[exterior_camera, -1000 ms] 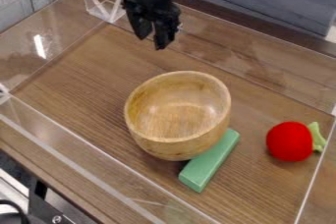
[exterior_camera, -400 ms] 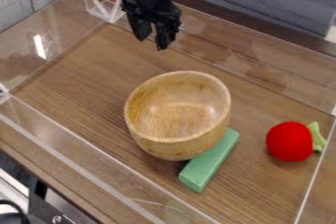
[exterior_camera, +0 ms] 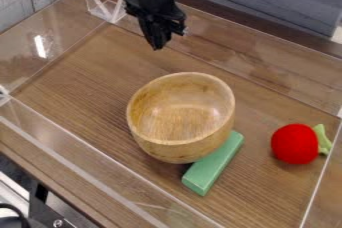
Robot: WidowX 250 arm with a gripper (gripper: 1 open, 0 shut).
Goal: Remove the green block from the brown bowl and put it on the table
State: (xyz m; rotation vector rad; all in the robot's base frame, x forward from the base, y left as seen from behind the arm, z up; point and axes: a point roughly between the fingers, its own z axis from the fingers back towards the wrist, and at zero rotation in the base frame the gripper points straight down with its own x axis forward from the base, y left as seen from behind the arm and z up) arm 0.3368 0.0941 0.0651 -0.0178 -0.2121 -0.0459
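Note:
The green block [exterior_camera: 214, 163] lies flat on the table [exterior_camera: 80, 82], leaning against the front right side of the brown bowl [exterior_camera: 181, 117]. Nothing shows inside the bowl. My gripper [exterior_camera: 159, 38] hangs at the back of the table, well behind the bowl and apart from it. Its black fingers point down, pressed together, shut on nothing.
A red round object [exterior_camera: 295, 143] sits to the right of the bowl and block. Low clear acrylic walls [exterior_camera: 54, 32] run along the table's edges. A clear holder [exterior_camera: 103, 7] stands at the back left, beside the gripper.
The gripper's fingers have closed from spread apart to shut, with the hand staying in place. The bowl, block and red object have not moved.

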